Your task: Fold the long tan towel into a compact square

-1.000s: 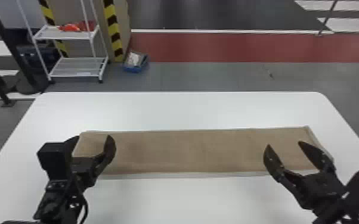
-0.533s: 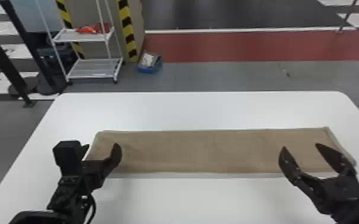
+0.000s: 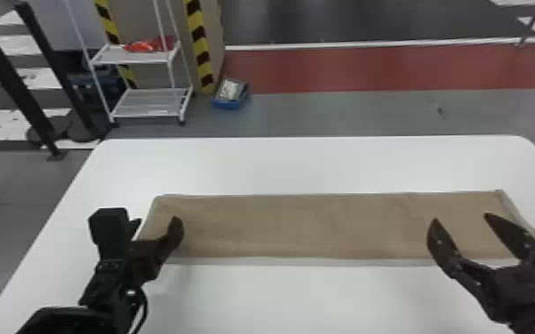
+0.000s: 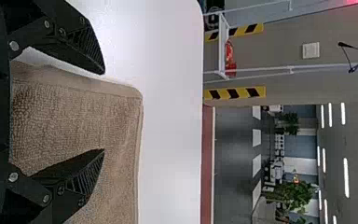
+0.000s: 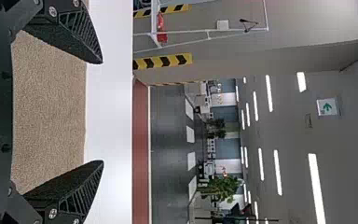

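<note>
Towel (image 3: 306,226) is one long flat strip, L to R across lower half of head-view frame, on white table (image 3: 306,164). Done so far: laid out pretty straight, no crosswise fold seen. Left to do: prob. all end-to-end folding, i.e. bring ends in, stack to a compact sq., then tidy edges. So est. early stage.

L gripper (image 3: 156,220), lower left of frame: fingers well apart at towel's left end, nothing held. R gripper (image 3: 461,217), lower right: fingers spread wide nr. right end, also empty.

Unclear: near-left corner hidden behind L gripper, near-right one partly blocked by R gripper. Pale band (image 3: 306,261) along near edge could be hem or lower layer; can't tell, so layer count unknown. Fingertip ht. above cloth hard to judge. Both arms + table's near edge cut off by frame.
</note>
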Controlling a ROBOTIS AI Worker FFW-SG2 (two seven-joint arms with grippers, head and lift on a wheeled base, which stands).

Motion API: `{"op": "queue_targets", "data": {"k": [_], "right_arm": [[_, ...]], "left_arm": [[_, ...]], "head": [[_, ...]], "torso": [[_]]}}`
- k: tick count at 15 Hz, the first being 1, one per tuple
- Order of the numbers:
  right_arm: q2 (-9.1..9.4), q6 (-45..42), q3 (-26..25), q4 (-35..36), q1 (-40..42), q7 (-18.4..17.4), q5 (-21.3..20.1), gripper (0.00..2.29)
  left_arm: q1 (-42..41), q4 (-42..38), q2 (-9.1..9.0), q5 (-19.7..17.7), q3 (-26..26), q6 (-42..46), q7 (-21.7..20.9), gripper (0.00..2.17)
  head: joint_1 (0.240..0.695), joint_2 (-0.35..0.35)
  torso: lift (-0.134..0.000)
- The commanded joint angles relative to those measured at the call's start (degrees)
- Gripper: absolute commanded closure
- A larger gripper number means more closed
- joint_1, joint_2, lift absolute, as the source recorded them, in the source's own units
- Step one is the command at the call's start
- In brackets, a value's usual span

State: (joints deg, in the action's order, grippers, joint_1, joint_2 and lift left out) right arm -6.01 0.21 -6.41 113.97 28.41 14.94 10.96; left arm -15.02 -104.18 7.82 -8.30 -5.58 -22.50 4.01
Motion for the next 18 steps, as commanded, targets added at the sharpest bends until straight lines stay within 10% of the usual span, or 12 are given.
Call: {"op": "queue_targets", "data": {"k": [1,8,12,18], "right_arm": [[-0.15,0.1,0.0,0.7,0.2,0.0,0.0,0.13],[-0.41,0.3,-0.1,1.8,0.7,0.0,0.2,0.13],[-0.32,0.5,0.0,1.9,0.7,0.0,0.1,0.13],[-0.32,0.5,0.2,1.9,0.9,-0.1,0.3,0.13]], "left_arm": [[0.4,0.3,0.0,0.1,-0.2,-1.0,-0.1,0.36],[1.2,0.4,0.0,0.2,-0.8,-5.8,-1.3,0.54],[0.2,-1.0,-0.88,-0.1,-0.8,-2.2,0.2,1.78],[-3.6,-13.3,-1.67,-2.2,1.7,-2.6,1.1,1.83]], "head": [[0.695,0.096],[0.695,0.1],[0.695,0.105],[0.695,0.084]], "torso": [[-0.123],[-0.123],[-0.123],[-0.123]]}}
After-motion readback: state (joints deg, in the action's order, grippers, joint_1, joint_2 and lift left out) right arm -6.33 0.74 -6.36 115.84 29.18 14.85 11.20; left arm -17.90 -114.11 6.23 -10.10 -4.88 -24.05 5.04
